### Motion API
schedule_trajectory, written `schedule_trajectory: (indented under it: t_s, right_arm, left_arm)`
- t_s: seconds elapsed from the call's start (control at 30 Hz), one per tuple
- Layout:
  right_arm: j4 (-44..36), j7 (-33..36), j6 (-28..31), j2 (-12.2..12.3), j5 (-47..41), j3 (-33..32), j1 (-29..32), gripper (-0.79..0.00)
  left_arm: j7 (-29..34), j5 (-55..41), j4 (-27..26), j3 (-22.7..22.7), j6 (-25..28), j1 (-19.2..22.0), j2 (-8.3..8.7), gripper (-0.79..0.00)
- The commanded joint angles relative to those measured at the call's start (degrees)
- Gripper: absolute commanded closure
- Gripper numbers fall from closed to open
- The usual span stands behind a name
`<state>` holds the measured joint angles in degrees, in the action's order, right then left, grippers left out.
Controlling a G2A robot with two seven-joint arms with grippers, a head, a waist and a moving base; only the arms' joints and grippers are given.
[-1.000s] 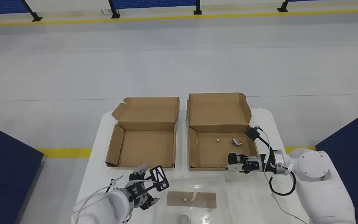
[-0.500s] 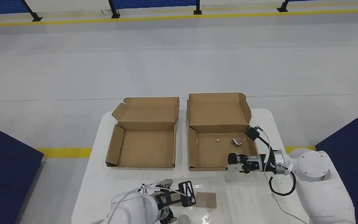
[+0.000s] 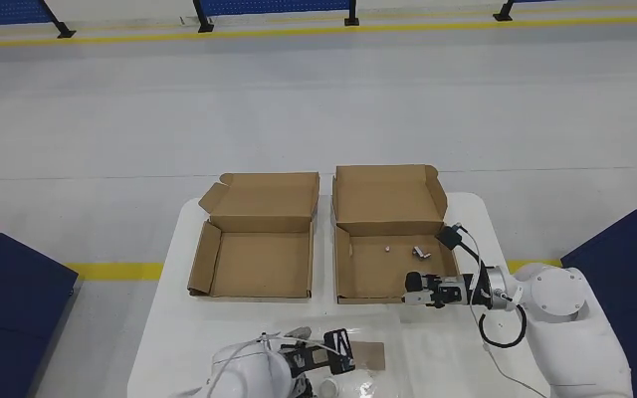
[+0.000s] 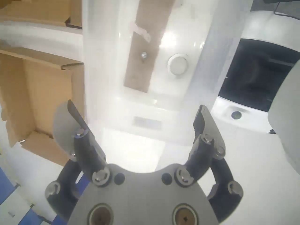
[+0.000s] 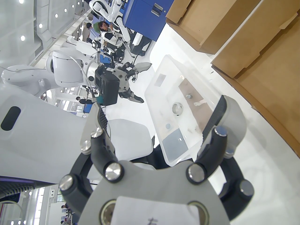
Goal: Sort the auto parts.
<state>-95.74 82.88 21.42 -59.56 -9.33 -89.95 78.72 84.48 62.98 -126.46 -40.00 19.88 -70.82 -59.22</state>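
While a box (image 3: pixel 373 277) holds two parts (image 3: pixel 419 250), the bin (image 5: pixel 155 110) holds ring (image 5: pixel 177 108) and bolt (image 5: pixel 189 96).

1. The clear plastic bin (image 4: pixel 100 47) is walled on every side, so entry is through its open top.
2. On its floor, a bolt (image 4: pixel 143 54) stands on a cardboard strip (image 4: pixel 150 19), with a metal ring (image 4: pixel 177 64) just beside the strip; bare floor lies around both.
3. The left pincer (image 4: pixel 136 108), spread wide, hangs over the bin's left end.
4. Two open cardboard boxes, the left box (image 3: pixel 261 264) and the right box (image 3: pixel 378 279), wall off the far side, leaving a bare band of worktop (image 3: pixel 318 310) before the bin.
5. The right pincer (image 3: pixel 416 289) occupies the right box's front corner.
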Motion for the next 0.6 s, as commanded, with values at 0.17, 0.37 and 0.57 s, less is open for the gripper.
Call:
schedule_trajectory:
  t_s: [0.17, 0.37, 0.57]
  right_arm:
    - [0.00, 0.00, 0.00, 0.00, 0.00, 0.00, 0.00, -0.785]
    - [0.00, 0.00, 0.00, 0.00, 0.00, 0.00, 0.00, -0.785]
    - [0.00, 0.00, 0.00, 0.00, 0.00, 0.00, 0.00, -0.785]
  left_arm:
    - [3.52, -12.43, 6.52, 4.74, -5.44, 9.69, -1.92, -0.785]
    - [3.52, -16.40, 10.90, 10.39, -10.37, 15.57, -2.71, -0.785]
    - [3.52, -16.40, 10.90, 10.39, -10.37, 15.57, -2.71, -0.785]
